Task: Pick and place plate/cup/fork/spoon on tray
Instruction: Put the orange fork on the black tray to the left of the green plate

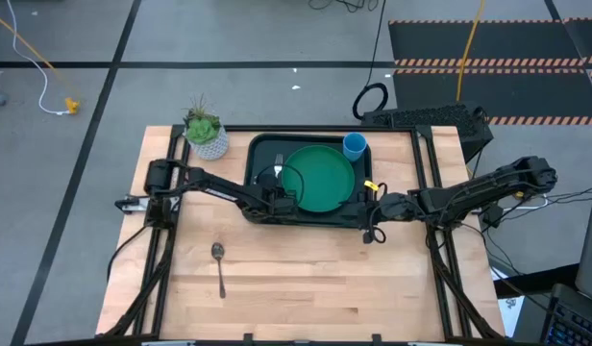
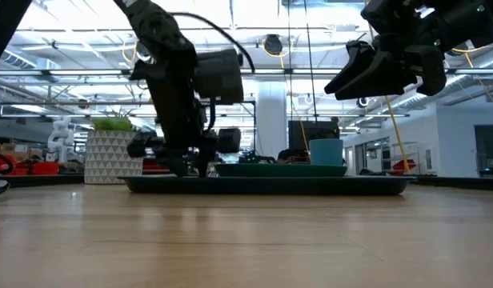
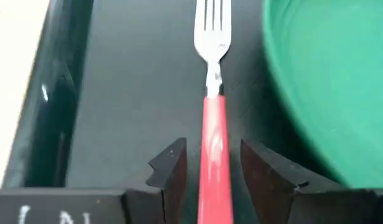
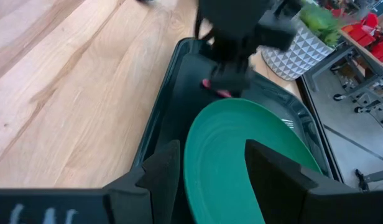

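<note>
From above, you see the large dark green-black rectangular tray on the light wooden counter, already carrying the round flat green plate and the small light-blue cup; the left hand sits low over the tray's left part, where the red-handled fork lies beside the plate, while the slim silver spoon still lies out on the counter, well apart from the tray. At table height, the left hand is down at the tray and the right hand hangs high above it. Through the left wrist camera, your fingers stand open on either side of the fork's handle, which lies on the tray floor. Through the right wrist camera, the right hand is open, empty, over the plate. Plate, cup and fork look placed; I judge only the spoon remains.
</note>
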`<state>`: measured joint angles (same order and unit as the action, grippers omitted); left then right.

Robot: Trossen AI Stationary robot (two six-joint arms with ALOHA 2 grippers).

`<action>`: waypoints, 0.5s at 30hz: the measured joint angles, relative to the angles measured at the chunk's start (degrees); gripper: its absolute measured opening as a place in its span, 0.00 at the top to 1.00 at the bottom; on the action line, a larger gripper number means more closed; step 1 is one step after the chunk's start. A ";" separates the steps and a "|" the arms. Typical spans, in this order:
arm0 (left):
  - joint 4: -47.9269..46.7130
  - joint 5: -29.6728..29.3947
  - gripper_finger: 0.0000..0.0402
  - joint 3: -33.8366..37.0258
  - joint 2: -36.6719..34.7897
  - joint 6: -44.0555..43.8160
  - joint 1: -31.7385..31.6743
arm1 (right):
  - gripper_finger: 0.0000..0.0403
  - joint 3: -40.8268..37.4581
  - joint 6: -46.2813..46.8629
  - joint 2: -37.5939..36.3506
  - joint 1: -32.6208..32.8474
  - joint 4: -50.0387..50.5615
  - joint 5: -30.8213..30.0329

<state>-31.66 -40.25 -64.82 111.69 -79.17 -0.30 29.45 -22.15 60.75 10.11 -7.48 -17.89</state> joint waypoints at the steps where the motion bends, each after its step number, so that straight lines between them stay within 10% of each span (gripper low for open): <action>1: 0.13 -0.04 0.62 -0.01 -0.95 0.87 0.00 | 0.57 0.00 0.02 0.00 0.00 0.34 0.00; 15: -8.50 8.95 0.76 -0.15 -17.12 26.14 -1.57 | 0.57 0.02 0.31 0.00 0.02 3.31 0.00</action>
<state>-40.15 -31.31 -64.97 94.57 -53.04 -1.86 29.47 -21.85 60.75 10.13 -4.16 -17.89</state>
